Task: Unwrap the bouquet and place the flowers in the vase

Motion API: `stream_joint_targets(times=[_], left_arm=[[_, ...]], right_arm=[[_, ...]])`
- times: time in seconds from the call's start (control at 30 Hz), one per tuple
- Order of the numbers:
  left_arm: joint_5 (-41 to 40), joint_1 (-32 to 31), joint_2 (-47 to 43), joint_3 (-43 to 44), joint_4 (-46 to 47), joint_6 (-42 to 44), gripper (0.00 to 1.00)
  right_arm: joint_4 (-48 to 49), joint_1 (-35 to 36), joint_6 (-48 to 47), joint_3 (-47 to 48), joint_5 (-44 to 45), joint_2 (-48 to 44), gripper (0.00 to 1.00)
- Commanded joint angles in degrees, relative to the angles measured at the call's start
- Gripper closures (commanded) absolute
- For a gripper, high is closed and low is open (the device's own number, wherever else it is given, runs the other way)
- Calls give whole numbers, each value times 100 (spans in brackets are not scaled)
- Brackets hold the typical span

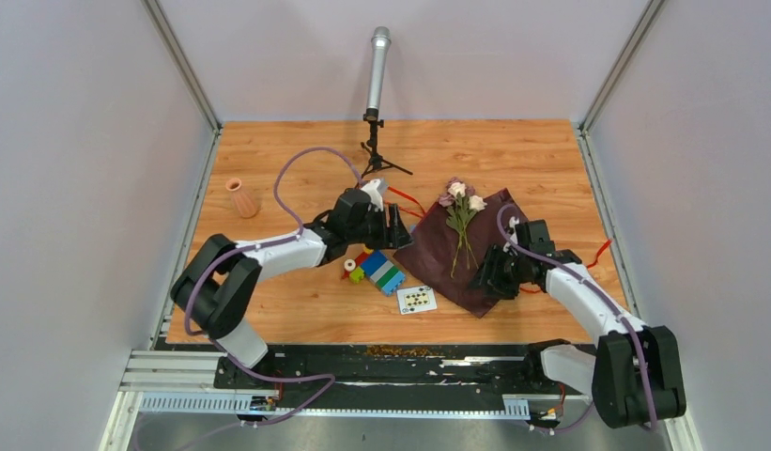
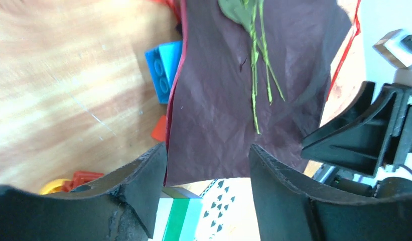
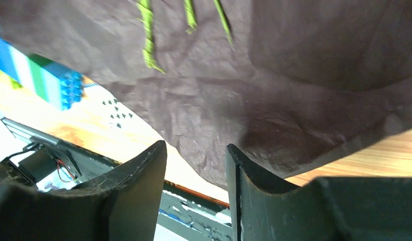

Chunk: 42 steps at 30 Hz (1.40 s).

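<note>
The bouquet's dark maroon paper (image 1: 461, 252) lies unfolded flat at the table's centre-right. On it rest the flowers (image 1: 462, 199), purple and cream heads to the far side, green stems (image 2: 256, 75) pointing near. The salmon vase (image 1: 241, 197) stands upright far left. My left gripper (image 1: 400, 228) hovers at the sheet's left edge, open, with the paper (image 2: 229, 110) showing beyond its empty jaws (image 2: 209, 160). At the sheet's near right corner my right gripper (image 1: 485, 277) is also open, its fingertips over the paper's edge (image 3: 294, 90).
Coloured toy blocks (image 1: 379, 271) and a playing card (image 1: 417, 300) lie just left of the sheet's near edge. A grey microphone on a tripod (image 1: 377, 56) stands at the back. Red ribbon (image 1: 599, 252) trails right of the sheet.
</note>
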Motion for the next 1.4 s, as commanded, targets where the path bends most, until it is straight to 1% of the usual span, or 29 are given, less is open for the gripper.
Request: stream_joint_targets(times=[0.0,0.1,0.13,0.2,0.3,0.37,0.47,0.53,0.7,0.83,1.03,1.1,1.2,1.27,1.3,1.37], left_arm=[[-835,-40,-931,668,-1138,1043,29],[-1017,-194,-1127,977,-1545,1361,26],[-1017,-297,-1121,1092,-1656,1447,26],[-781,-498,-1018,1201,-1615,1428,30],[-276,-737,-721,1113,-1011,1063,38],[-90,-832,-531,992,-634,863,40],[458,-913,-166,779,135,543,45],[624,-986,80,736,385,436,48],[686,-1065,562,554,781,475,52],[682,-1074,798,449,714,601,54],[508,-1092,850,406,472,821,54],[527,-1092,689,457,351,875,53],[418,-1087,260,752,-141,1133,48],[310,-1085,-56,989,-522,1277,40],[226,-1072,-255,1098,-802,1372,35],[193,-983,-515,1280,-1162,1417,27]], right_arm=[[-637,19,-264,879,623,-511,51],[-819,-7,-417,1259,978,-489,49],[-824,-38,-453,1331,1082,-431,49],[-812,-142,-530,1429,1248,-270,49],[-747,-306,-643,1499,1533,16,52],[-686,-458,-711,1483,1619,169,53],[-571,-649,-850,1366,1690,287,53],[-492,-790,-905,1273,1699,349,53],[-225,-1294,-1004,934,1417,555,53],[-83,-1460,-1032,790,1278,780,52],[19,-1630,-957,720,1209,1029,52],[-57,-1629,-942,764,1220,863,51],[-334,-1629,-895,988,1238,376,49],[-420,-1621,-879,1147,1117,53,49],[-424,-1604,-880,1222,951,-128,48],[-382,-1481,-877,1373,746,-290,49]])
